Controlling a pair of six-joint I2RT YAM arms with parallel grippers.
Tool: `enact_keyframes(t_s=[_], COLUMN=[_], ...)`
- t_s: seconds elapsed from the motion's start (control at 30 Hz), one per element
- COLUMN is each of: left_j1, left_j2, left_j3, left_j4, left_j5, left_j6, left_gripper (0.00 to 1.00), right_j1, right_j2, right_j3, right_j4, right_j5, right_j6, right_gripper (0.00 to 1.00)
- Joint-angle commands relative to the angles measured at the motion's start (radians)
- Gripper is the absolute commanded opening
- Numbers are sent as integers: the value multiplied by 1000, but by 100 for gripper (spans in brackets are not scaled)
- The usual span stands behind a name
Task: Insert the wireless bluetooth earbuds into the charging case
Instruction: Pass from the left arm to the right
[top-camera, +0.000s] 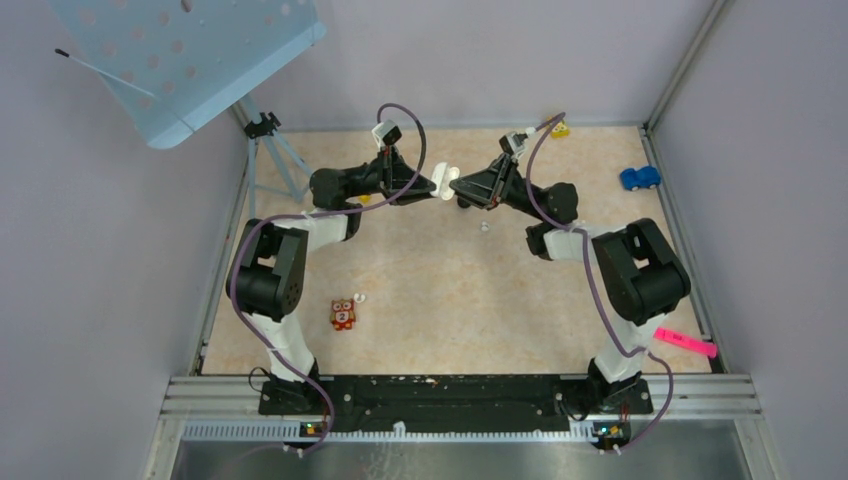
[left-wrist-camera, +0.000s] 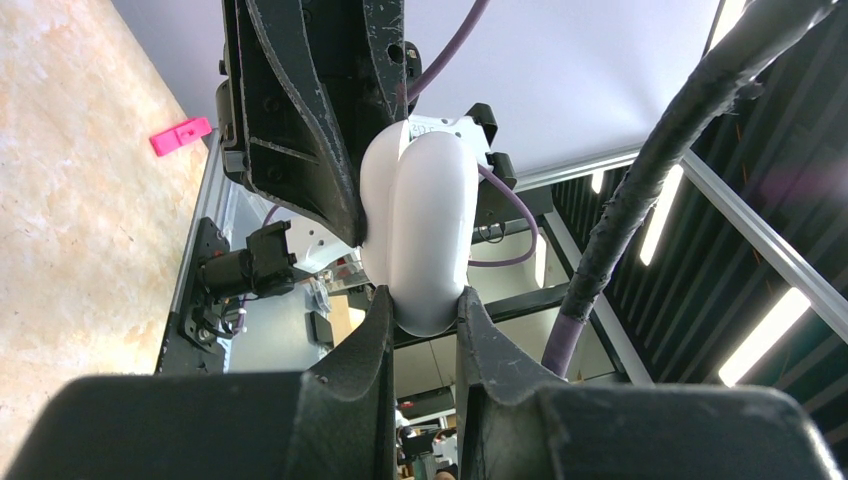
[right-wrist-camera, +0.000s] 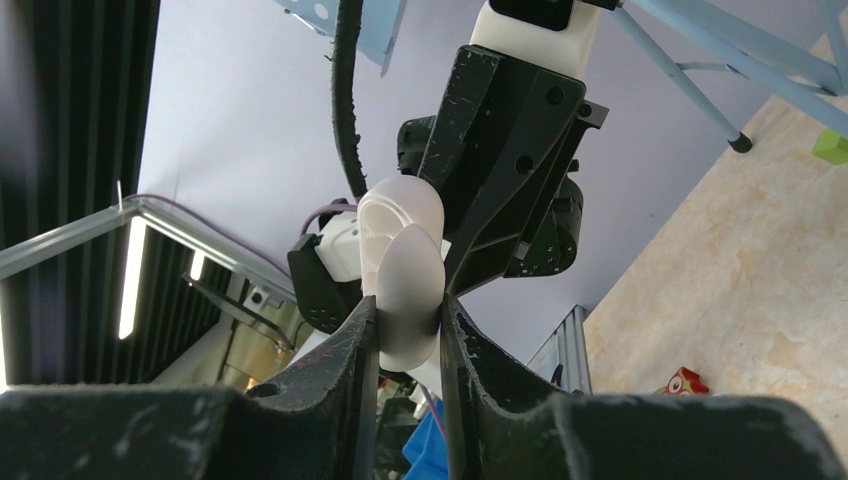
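White plastic charging case (top-camera: 446, 181) gripped mid-air, upper centre of frame. Clamped narrow by left jaws on one lobe, pinched by right jaws on the other. Looked split along the seam, so prob. steadied on one side and lid prised from the other, ready for loading. Spotted tiny white specks on worktop (top-camera: 450, 300), likely earbuds (top-camera: 484, 227): that one just below case, second speck (top-camera: 359, 296) lower left, near owl toy (top-camera: 343, 314). Couldn't find black one. Worktop beige, marbled, matt. Alu rails (top-camera: 460, 385) along near edge, plain grey walls, blue perforated stand (top-camera: 190, 60) upper left.
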Motion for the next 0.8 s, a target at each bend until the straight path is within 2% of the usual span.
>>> enact_keyframes(t_s=[0.0, 0.17, 0.43, 0.5, 0.53, 0.63, 0.77], left_j1=[4, 4, 14, 25, 33, 63, 118], left_j2=[-48, -47, -80, -105, -123, -214, -374], left_j3=[18, 23, -21, -38, -49, -93, -148], left_j4=[282, 281, 282, 281, 267, 135, -242], left_j5=[2, 7, 18, 26, 32, 90, 138], left_j6=[-79, -84, -71, -50, -36, 73, 361], left_gripper=[21, 44, 71, 95, 98, 99, 99], right_j1=[10, 11, 10, 10, 10, 8, 8], right_j2=[4, 3, -10, -16, -20, -31, -40], right_j3=[29, 22, -1, -9, -14, -36, -59], right_j4=[226, 226, 225, 225, 225, 226, 223], right_j5=[-4, -6, -11, -15, -17, -20, -30], right_j6=[-6, -1, 1, -1, -3, -6, -8], right_gripper=[14, 12, 8, 8, 7, 7, 7])
